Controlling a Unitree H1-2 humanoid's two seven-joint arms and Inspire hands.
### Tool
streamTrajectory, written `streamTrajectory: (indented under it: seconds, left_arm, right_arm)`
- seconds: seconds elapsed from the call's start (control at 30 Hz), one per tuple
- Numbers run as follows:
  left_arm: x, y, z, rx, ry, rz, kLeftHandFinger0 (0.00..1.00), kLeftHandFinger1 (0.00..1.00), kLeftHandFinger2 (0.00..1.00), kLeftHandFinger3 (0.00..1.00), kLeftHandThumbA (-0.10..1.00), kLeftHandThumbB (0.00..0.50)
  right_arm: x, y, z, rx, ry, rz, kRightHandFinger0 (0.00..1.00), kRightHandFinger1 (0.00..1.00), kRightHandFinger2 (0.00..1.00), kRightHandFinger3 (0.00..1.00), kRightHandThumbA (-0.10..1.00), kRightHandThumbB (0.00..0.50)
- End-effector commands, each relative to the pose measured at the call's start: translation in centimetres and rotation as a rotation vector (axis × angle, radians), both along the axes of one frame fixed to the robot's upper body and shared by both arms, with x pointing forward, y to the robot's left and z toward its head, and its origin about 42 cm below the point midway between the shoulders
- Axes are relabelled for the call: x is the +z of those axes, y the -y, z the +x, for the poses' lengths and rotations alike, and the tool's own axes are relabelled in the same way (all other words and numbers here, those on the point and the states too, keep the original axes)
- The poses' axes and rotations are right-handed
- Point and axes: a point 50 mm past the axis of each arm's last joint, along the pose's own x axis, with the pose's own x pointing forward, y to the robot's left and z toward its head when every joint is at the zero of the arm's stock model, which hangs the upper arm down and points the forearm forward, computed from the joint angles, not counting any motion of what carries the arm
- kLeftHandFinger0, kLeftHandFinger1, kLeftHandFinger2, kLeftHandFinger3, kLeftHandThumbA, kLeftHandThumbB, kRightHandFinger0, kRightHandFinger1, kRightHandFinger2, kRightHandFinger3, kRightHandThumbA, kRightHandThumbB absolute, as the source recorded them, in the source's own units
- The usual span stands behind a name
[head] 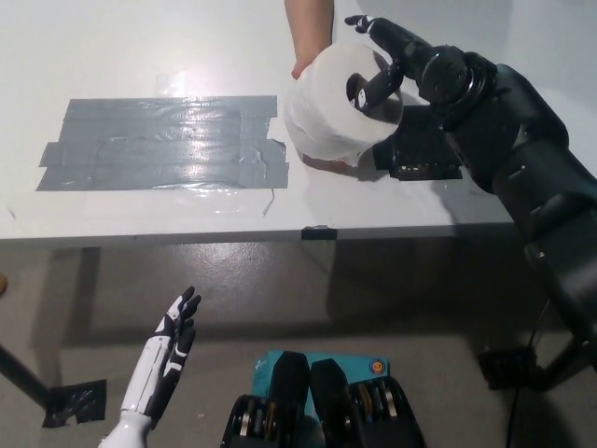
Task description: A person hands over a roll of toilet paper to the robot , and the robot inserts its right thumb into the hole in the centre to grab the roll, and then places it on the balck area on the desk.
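Right hand (387, 58) at toilet paper roll (331, 110), thumb in its centre hole, other fingers spread over the top. Roll held above desk (140, 47) by person's hand (310, 37), beside black area (424, 149). Left hand (166, 353) low, fingers apart, grasping nothing. No legible writing.

White toilet paper roll (331, 107) held above desk, hole facing camera, beside black area (424, 154)
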Motion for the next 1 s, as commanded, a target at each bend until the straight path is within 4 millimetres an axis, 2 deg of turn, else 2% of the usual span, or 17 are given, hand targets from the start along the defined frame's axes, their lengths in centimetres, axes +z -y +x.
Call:
streamTrajectory:
  seconds: [0.0, 0.37, 0.5, 0.53, 0.6, 0.7, 0.77, 0.9, 0.97]
  left_arm:
    - [1.4, 0.0, 0.6, -0.006, 0.087, 0.004, 1.00, 1.00, 1.00, 1.00, 1.00, 0.179]
    - [1.6, 0.2, 0.5, -0.011, 0.094, 0.009, 1.00, 1.00, 1.00, 1.00, 1.00, 0.178]
    - [1.6, 0.2, 0.6, -0.013, 0.093, 0.007, 1.00, 1.00, 1.00, 1.00, 1.00, 0.184]
    - [1.7, 0.2, 0.6, -0.013, 0.094, 0.007, 1.00, 1.00, 1.00, 1.00, 1.00, 0.186]
    - [1.7, 0.2, 0.6, -0.017, 0.102, 0.018, 1.00, 1.00, 1.00, 1.00, 1.00, 0.181]
    - [1.8, 0.4, 0.8, -0.020, 0.105, 0.024, 1.00, 1.00, 1.00, 1.00, 1.00, 0.185]
    - [1.9, 0.5, 0.8, -0.019, 0.105, 0.026, 1.00, 1.00, 1.00, 1.00, 1.00, 0.189]
    - [2.1, 0.5, 0.7, -0.023, 0.101, 0.023, 1.00, 1.00, 1.00, 1.00, 1.00, 0.191]
    - [2.0, 0.5, 0.8, -0.023, 0.107, 0.027, 1.00, 1.00, 1.00, 1.00, 1.00, 0.188]
  right_arm:
    - [5.6, -1.2, 0.5, 0.012, 0.123, -0.041, 1.00, 1.00, 1.00, 1.00, 1.00, 0.303]
    - [6.7, -1.8, 0.5, -0.018, 0.195, -0.053, 1.00, 1.00, 1.00, 1.00, 1.00, 0.283]
    - [7.5, -2.0, 0.5, -0.032, 0.222, -0.038, 1.00, 1.00, 1.00, 1.00, 0.96, 0.270]
    - [7.6, -2.0, 0.5, -0.032, 0.225, -0.037, 1.00, 1.00, 1.00, 1.00, 1.00, 0.275]
    - [8.3, -2.2, 0.5, -0.024, 0.259, 0.002, 1.00, 1.00, 1.00, 1.00, 0.92, 0.251]
    - [9.0, -2.4, 0.5, -0.025, 0.287, -0.003, 1.00, 1.00, 1.00, 1.00, 0.90, 0.224]
    - [9.0, -2.6, 0.4, -0.022, 0.299, 0.005, 1.00, 1.00, 1.00, 1.00, 0.86, 0.228]
    - [8.4, -3.0, 0.4, -0.024, 0.297, -0.034, 1.00, 1.00, 1.00, 1.00, 0.87, 0.213]
    - [7.7, -3.0, 0.3, -0.029, 0.288, -0.025, 1.00, 1.00, 1.00, 1.00, 0.81, 0.213]
